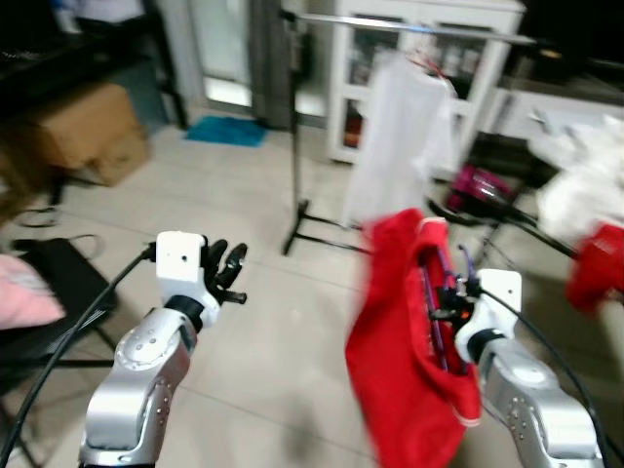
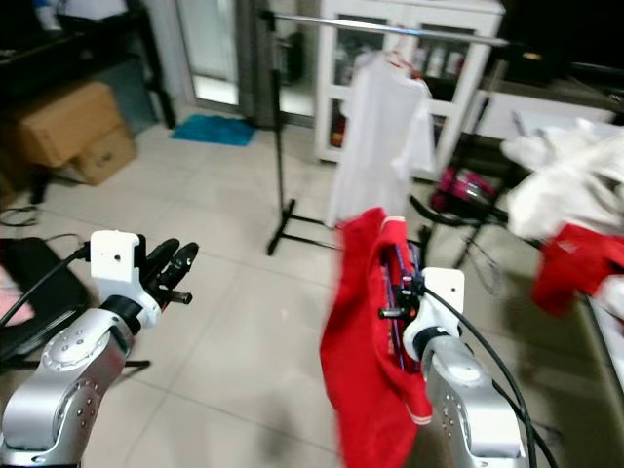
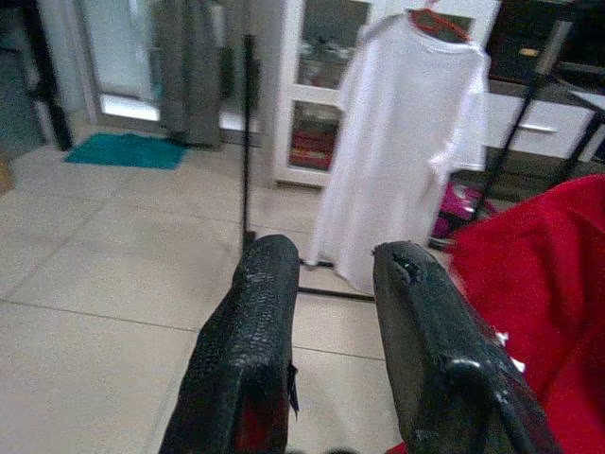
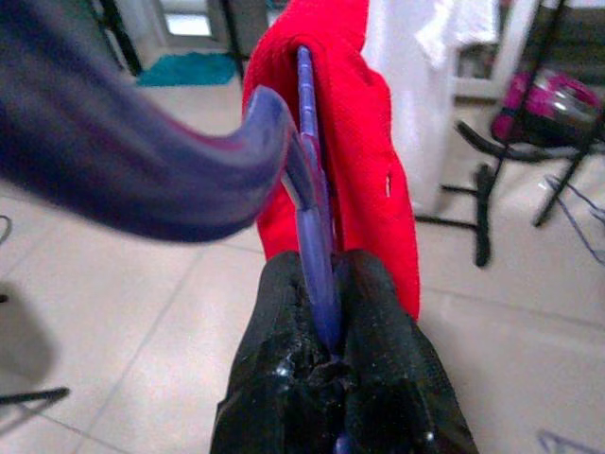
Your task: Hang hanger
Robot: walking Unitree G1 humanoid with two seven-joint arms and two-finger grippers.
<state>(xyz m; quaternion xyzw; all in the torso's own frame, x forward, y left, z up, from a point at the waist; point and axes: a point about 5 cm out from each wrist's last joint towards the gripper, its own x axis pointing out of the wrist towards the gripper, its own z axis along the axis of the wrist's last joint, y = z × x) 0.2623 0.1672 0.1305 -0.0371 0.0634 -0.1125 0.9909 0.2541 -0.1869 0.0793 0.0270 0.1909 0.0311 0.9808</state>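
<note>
Hanger (image 4: 317, 236), purple plastic, sits pinched edge-on between the closed fingers of the right gripper (image 4: 336, 364), with a red garment (image 1: 405, 341) draped over it and hanging down past the wrist. The load is held up in front of the robot on its right side, well short of the clothes rail (image 1: 409, 24), which stands across the tiled floor (image 1: 263, 322) with one white shirt (image 1: 395, 136) already hung on it. The left gripper (image 1: 226, 268) is raised on the other side, fingers (image 3: 250, 359) apart and holding nothing. Judged stage: carrying, with the approach to the rail not yet complete. The next move calls for closing the gap, lifting the hook above the bar beside the white shirt, and lowering it on before release; the trailing red cloth could snag or swing. A white cabinet (image 1: 429, 78) stands behind the rail, a cardboard box (image 1: 83, 132) far left. No brand, label or writing can be read anywhere; the frames are too soft.
</note>
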